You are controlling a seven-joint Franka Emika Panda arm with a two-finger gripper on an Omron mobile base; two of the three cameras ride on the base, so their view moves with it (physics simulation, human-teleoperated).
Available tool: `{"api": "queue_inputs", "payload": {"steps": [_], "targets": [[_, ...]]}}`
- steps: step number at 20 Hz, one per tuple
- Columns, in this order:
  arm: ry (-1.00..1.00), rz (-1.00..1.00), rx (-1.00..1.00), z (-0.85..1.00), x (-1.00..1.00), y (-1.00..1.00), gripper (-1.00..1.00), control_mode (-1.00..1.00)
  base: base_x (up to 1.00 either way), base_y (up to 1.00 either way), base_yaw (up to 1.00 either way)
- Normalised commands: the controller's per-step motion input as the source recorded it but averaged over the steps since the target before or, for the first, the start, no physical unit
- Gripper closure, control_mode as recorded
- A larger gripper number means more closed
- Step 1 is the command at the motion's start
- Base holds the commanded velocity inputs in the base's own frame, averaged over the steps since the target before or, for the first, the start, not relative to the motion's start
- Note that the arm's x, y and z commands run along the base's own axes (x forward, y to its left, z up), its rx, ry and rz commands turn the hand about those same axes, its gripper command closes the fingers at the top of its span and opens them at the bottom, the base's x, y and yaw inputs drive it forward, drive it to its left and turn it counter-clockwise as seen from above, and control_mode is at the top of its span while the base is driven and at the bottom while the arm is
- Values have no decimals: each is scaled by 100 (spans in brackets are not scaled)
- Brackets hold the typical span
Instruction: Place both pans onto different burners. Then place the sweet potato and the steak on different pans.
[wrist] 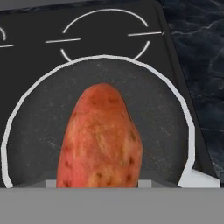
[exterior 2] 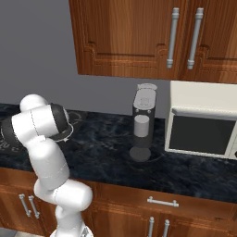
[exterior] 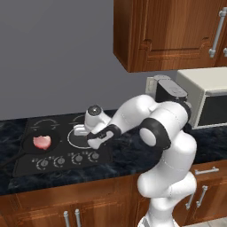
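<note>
The reddish-orange sweet potato hangs close under the hand, over the dark pan with the pale silvery rim. That pan sits on the front right burner of the black cooktop. My gripper hovers just above it, shut on the sweet potato; its fingertips show on either side of the potato in the hand view. To the left, the pink steak lies in the matte black pan on the front left burner. Behind the rimmed pan, another burner is bare.
Several knobs line the cooktop's front edge. A coffee machine and a white microwave stand on the dark marble counter to the right. Wooden wall cabinets hang above.
</note>
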Motion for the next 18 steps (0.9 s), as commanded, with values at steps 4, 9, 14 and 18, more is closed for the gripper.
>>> {"api": "queue_inputs", "payload": {"steps": [4, 9, 14, 18], "targets": [[6, 0, 0, -34, 29, 14, 100, -100, 0, 0, 0], [6, 0, 0, -37, 31, 6, 100, -100, 0, 0, 0], [4, 0, 0, -18, 32, 2, 100, -100, 0, 0, 0], [4, 0, 0, -16, 34, 1, 100, -100, 0, 0, 0]]}}
